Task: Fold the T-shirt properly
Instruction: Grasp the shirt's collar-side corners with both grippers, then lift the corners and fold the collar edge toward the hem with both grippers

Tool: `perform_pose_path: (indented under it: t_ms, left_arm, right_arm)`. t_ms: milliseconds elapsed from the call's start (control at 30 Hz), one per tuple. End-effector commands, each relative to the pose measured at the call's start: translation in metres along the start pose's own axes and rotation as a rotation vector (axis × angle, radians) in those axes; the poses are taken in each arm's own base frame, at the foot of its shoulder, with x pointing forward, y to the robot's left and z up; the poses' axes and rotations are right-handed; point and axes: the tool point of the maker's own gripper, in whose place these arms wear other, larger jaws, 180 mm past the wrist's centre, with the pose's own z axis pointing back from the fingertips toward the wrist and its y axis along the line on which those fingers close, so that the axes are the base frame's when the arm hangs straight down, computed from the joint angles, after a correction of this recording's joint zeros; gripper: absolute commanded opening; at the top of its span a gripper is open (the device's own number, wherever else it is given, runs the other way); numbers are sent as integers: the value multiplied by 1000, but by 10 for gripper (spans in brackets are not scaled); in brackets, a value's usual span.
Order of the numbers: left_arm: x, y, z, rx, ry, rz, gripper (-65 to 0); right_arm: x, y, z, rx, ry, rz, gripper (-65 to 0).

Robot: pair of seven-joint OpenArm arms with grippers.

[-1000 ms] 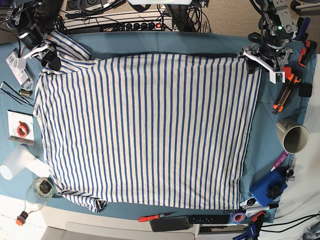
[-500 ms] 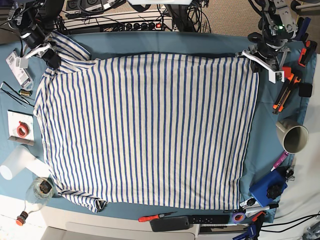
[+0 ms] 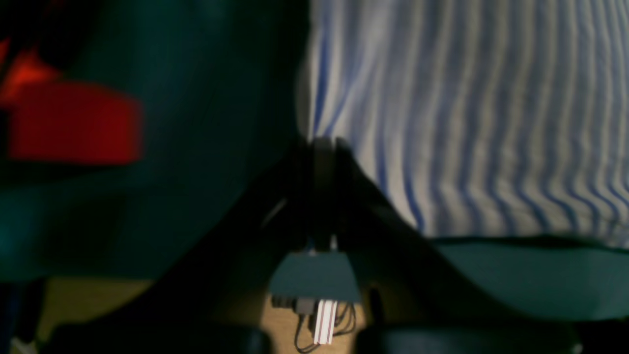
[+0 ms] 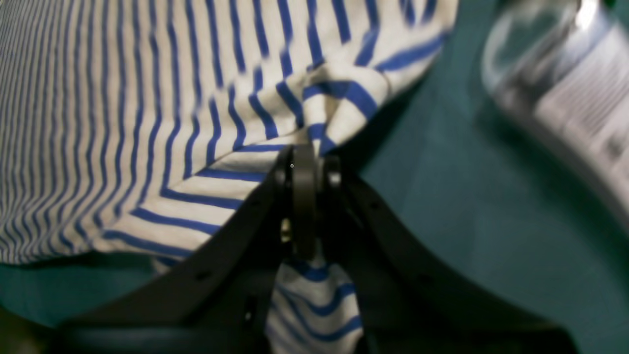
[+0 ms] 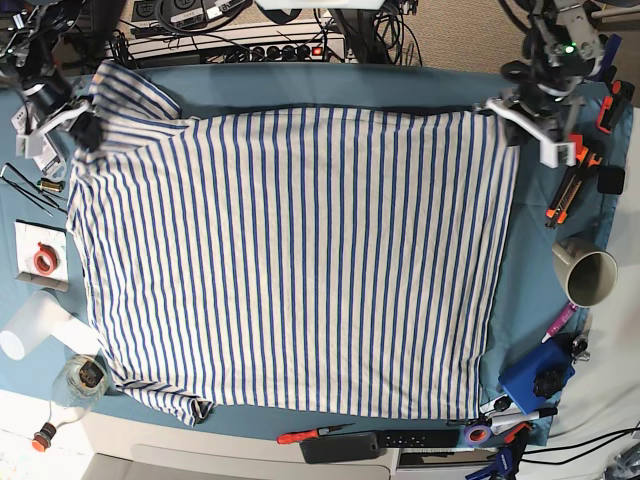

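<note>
The T-shirt (image 5: 300, 260), white with thin blue stripes, lies spread flat on the teal tablecloth (image 5: 330, 85). One sleeve points to the back left. My right gripper (image 5: 84, 128) is at the shirt's back-left shoulder. In the right wrist view that gripper (image 4: 308, 164) is shut on a bunched fold of the striped cloth (image 4: 123, 98). My left gripper (image 5: 508, 122) is at the shirt's back-right corner. The left wrist view is blurred, but the gripper (image 3: 322, 147) there pinches the edge of the fabric (image 3: 467, 123).
Orange-handled tools (image 5: 575, 175), a mug (image 5: 586, 276) and a blue box (image 5: 535, 375) line the right side. A packet (image 5: 35, 140), red tape roll (image 5: 43, 260), plastic cup (image 5: 30, 330) and bottle (image 5: 78, 382) sit on the left. A screwdriver (image 5: 315, 435) and remote (image 5: 380, 441) lie at the front edge.
Both grippers have shut on the shirt's back corners. The right gripper has moved left with the shoulder, pulling the cloth tauter; the left gripper has shifted slightly.
</note>
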Motion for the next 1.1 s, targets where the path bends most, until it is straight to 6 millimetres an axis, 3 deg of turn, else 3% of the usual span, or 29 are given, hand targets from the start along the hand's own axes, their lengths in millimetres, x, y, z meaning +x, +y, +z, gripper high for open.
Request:
perform_pose_path:
  t_ms: [0, 167, 400, 533, 700, 867, 1067]
  left_arm:
    - [11, 6, 9, 10, -44, -5, -650]
    - [8, 21, 26, -14, -57, 51, -650]
    - [11, 41, 39, 11, -80, 100, -650]
    - [9, 46, 44, 6, -71, 137, -650]
    - [13, 50, 46, 18, -92, 142, -650]
    - [28, 50, 47, 7, -167, 146, -650]
    - [36, 56, 49, 15, -168, 106, -650]
  right_arm:
    - [20, 2, 6, 3, -48, 44, -650]
    - [34, 26, 13, 61, -55, 93, -650]
    - [39, 41, 27, 49, -52, 185, -650]
    - [40, 34, 44, -7, -52, 199, -650]
    - [52, 12, 63, -99, -98, 161, -650]
    - [49, 1, 59, -161, -65, 141, -650]
    - [65, 2, 48, -186, -94, 128, -650]
